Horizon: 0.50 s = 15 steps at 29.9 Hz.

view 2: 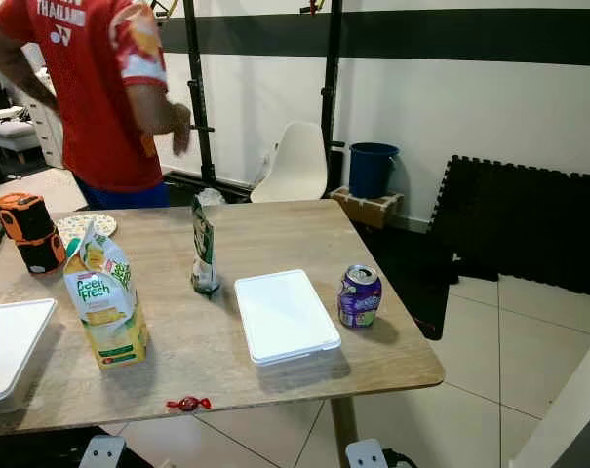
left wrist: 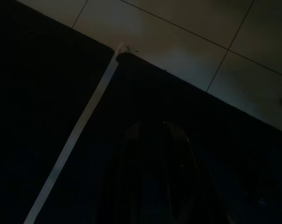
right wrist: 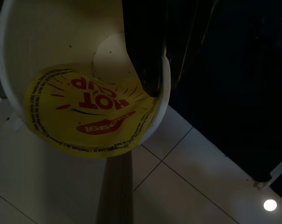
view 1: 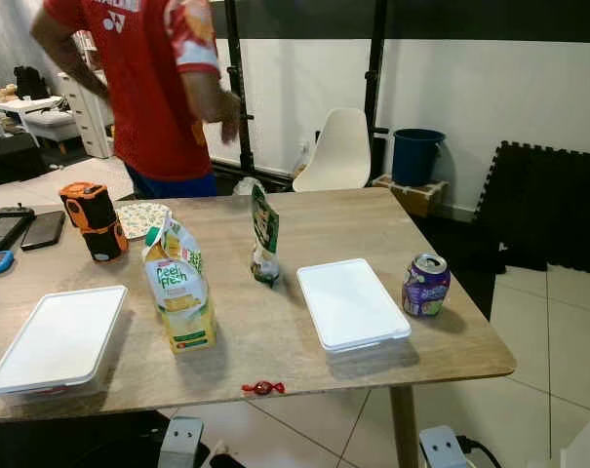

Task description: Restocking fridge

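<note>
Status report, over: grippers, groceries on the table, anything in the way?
Right gripper shut on noodle cup. Juice carton, can upright on table. Person beyond.

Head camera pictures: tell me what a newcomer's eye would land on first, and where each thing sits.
The tall yellow juice carton stands out at the near middle of the wooden table, with a purple can near the right edge and a white lidded container between them. Behind the table's far left side stands a person in a red shirt. In the right wrist view, the right gripper holds a white cup with a yellow "HOT CUP" lid.
</note>
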{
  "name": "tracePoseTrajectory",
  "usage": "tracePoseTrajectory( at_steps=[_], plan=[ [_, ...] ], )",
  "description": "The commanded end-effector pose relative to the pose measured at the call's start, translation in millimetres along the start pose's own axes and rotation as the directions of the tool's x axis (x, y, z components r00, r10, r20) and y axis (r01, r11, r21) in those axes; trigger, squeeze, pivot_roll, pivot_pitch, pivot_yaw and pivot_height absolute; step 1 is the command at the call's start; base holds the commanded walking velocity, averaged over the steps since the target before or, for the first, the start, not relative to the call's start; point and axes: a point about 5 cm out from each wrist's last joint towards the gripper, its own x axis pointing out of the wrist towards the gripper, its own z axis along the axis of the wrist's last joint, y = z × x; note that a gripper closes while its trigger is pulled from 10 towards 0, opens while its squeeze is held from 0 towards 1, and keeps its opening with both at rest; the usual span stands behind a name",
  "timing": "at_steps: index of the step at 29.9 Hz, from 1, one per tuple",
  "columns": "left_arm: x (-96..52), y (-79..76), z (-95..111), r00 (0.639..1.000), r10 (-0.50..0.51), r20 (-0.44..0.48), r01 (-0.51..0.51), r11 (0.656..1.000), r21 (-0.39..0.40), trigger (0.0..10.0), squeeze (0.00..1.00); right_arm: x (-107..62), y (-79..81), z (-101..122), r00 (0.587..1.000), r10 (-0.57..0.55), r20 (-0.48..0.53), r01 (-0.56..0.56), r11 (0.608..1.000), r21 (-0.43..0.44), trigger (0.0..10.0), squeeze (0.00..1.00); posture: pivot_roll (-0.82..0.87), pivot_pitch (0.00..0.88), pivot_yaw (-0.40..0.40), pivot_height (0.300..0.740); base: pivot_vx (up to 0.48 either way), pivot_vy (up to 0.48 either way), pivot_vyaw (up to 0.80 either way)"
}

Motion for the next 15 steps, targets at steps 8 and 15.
tracePoseTrajectory(
  at_steps=[8,15],
  plan=[
    [0.4,-4.1,-1.6,1.000,-0.012,-0.014,0.012,1.000,0.009,10.0,0.00,-1.0,0.7,-5.0,1.000,-0.005,-0.021,0.005,1.000,0.020,10.0,0.00,0.03,0.043,0.023,0.740,0.000,0.000,0.00],
    [0.4,-5.2,-2.5,1.000,-0.014,-0.018,0.014,1.000,0.012,10.0,0.00,-1.2,-0.4,-5.6,1.000,-0.008,-0.023,0.009,1.000,0.023,10.0,0.00,0.03,0.046,0.021,0.740,0.000,0.000,0.00]
  ],
)
